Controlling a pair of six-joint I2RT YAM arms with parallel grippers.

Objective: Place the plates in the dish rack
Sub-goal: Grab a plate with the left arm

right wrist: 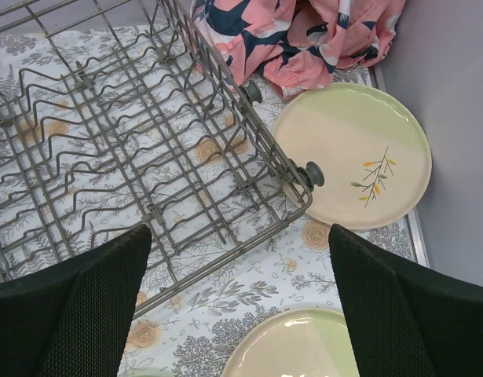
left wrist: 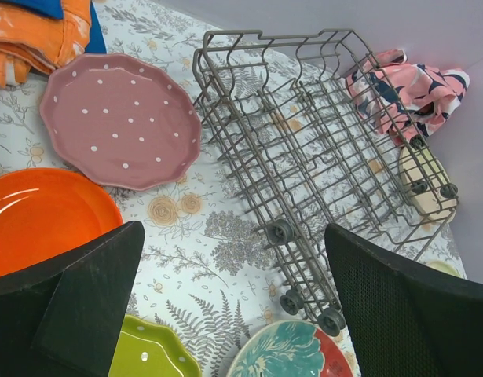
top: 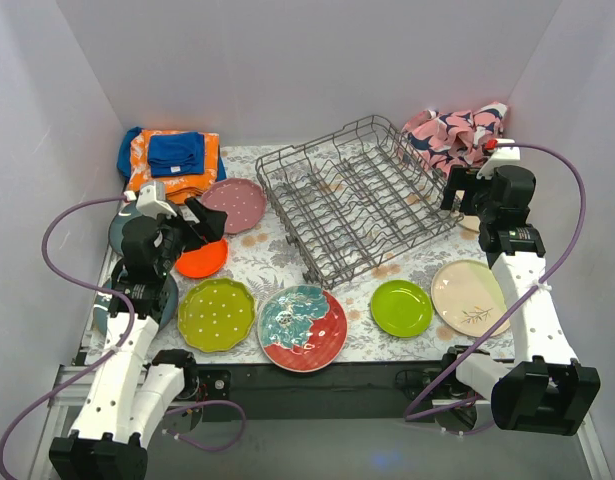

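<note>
The grey wire dish rack (top: 357, 195) stands empty at the middle back. Plates lie flat on the table: pink dotted (top: 235, 205), orange (top: 202, 258), yellow-green dotted (top: 216, 314), red-teal floral (top: 303, 327), lime (top: 401, 307), cream with a twig mark (top: 469, 296). Dark plates (top: 159, 298) lie partly hidden under my left arm. My left gripper (top: 205, 222) is open and empty above the orange plate (left wrist: 45, 216) and the pink plate (left wrist: 119, 118). My right gripper (right wrist: 239, 236) is open and empty over the rack's right corner (right wrist: 296, 196), near another twig plate (right wrist: 359, 157).
Folded orange-blue cloths (top: 172, 160) lie at the back left. A pink and navy cloth (top: 452, 135) is bunched at the back right, behind the rack. White walls close in the table on three sides. The rack has small wheels (left wrist: 280, 232) along its left and right sides.
</note>
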